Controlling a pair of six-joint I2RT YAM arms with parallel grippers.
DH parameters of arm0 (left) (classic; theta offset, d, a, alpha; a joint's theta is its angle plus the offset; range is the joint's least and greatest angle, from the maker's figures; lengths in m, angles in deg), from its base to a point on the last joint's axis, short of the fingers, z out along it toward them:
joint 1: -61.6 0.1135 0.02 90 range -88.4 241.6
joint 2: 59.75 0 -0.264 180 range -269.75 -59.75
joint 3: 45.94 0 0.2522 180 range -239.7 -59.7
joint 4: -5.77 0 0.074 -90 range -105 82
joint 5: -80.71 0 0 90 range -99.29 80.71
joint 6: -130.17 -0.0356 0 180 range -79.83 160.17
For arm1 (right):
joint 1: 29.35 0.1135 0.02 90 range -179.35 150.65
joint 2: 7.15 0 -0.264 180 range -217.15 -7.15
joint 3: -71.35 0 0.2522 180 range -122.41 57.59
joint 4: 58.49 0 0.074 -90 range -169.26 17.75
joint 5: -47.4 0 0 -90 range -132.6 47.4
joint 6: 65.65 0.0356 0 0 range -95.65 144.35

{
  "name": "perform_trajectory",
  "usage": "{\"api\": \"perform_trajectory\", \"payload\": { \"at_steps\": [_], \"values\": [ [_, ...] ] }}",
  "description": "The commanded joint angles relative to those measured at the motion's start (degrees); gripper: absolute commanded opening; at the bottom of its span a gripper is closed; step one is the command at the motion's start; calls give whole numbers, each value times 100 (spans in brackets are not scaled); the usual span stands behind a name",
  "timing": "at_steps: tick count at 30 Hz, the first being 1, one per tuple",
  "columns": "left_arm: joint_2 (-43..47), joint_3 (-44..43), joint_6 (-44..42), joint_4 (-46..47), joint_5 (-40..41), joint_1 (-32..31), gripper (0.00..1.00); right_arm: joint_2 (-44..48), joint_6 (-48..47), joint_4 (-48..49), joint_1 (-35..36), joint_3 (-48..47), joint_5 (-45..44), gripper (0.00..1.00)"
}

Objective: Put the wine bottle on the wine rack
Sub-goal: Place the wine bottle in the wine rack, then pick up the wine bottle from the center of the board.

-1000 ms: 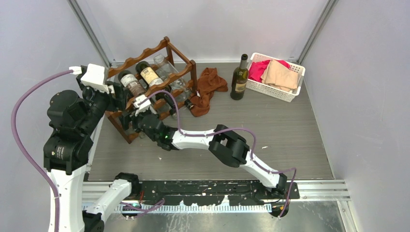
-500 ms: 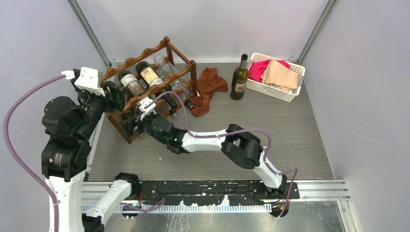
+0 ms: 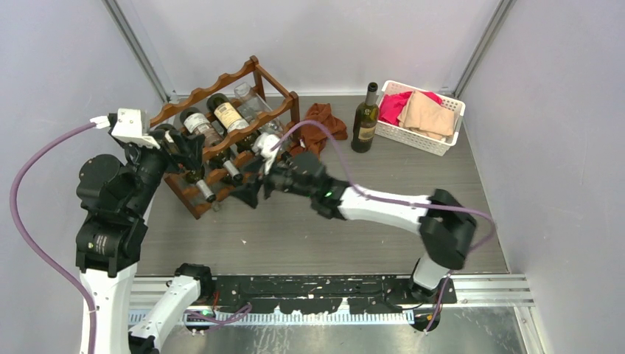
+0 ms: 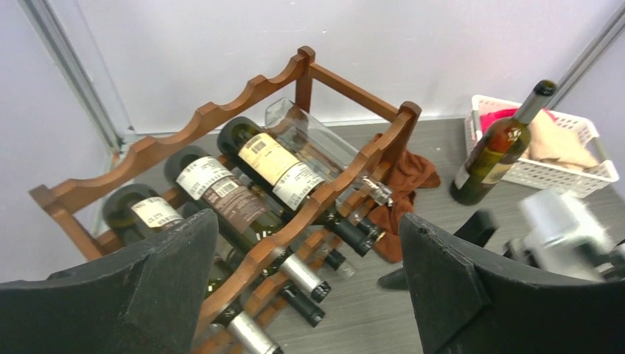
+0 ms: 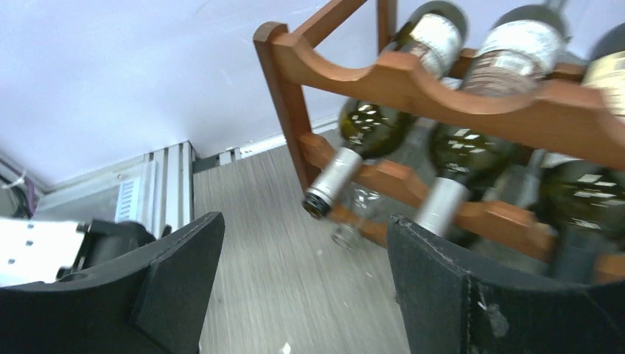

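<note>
Two claws sit close to the wine rack [image 3: 208,88], and neither holds anything. The left claw [image 3: 184,146] hovers at the rack's left end with its fingers spread wide; its wrist view looks down between them along the top tier, and nothing lies in the gap. The right claw [image 3: 252,186] is well above the counter [image 3: 332,236], just in front of the rack's near side, likewise spread and empty. Its wrist view faces the lower tier, where foil-capped necks [image 5: 332,181] poke out toward it, apart from the fingers.

The rack stands at the back left of the counter, turned at an angle. On its top tier lie three dark labelled bottles [image 4: 214,193] side by side and, next to them toward the right end, a clear bottle [image 4: 317,140]. More bottles lie on the tier below, their necks pointing to the front.

One wine bottle [image 3: 365,118] is off the rack — dark green with a pale label, it stands upright on the counter well to the right, just beside the left end of a white basket [image 3: 417,137]. The basket holds a pink cloth [image 3: 394,103] and a beige cloth [image 3: 431,114]. Between the rack and that bottle a brown cloth [image 3: 324,122] lies crumpled, near the rack's right end.
</note>
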Motion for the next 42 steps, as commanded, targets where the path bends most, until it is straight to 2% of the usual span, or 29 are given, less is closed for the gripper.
{"api": "perform_trajectory", "payload": {
  "at_steps": [1,7,12,15,18,27,37,42],
  "values": [
    [-182,-18,819,537,-266,-6,93,1411,-713,-1268,-700,145,1203,85],
    [-736,134,1644,1080,-1141,-7,92,2231,-2102,-4063,-1948,-699,1544,88],
    [-1260,484,2528,2043,-1695,-6,87,2151,-2701,-5702,-3209,-1866,1695,91],
    [-1553,568,3032,2461,-1916,-14,82,2052,-2745,-6240,-3838,-2341,1588,94],
    [-1854,446,3269,2507,-2046,-75,80,1925,-2739,-6464,-4337,-2651,1584,95],
    [-2423,193,2936,2497,-1902,-534,79,1433,-2405,-6420,-5087,-2893,975,98],
    [-2671,168,2708,2532,-1821,-774,79,355,-2562,-6881,-5248,-3821,653,97],
    [-2619,229,2599,2514,-1741,-814,78,-114,-2575,-6792,-5259,-4105,580,95]
  ]
}}
